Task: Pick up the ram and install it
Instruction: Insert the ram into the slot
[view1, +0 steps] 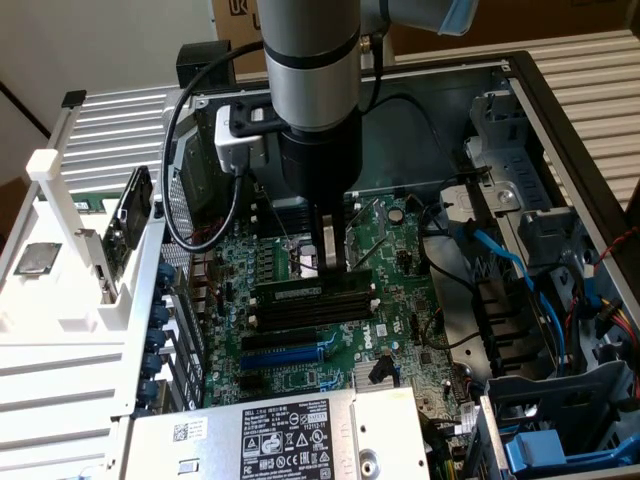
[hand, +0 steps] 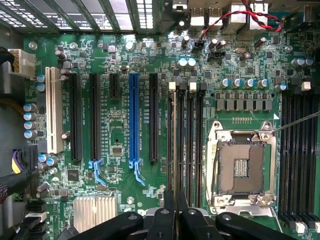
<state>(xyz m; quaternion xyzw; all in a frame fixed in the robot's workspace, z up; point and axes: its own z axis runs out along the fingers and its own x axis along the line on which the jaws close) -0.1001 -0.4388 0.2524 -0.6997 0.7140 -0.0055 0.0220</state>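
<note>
The ram (view1: 312, 290), a long narrow green stick with a pale label, is seen held upright over the memory slots on the motherboard (view1: 390, 235) inside the open computer case (view1: 560, 120). The gripper (view1: 334, 262) is held narrowly closed, its fingertips at the stick's top edge.

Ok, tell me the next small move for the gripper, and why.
Probably a short, straight push down. The ram already lies along the row of black memory slots, and the gripper stands right over it. It is not yet seated.
</note>
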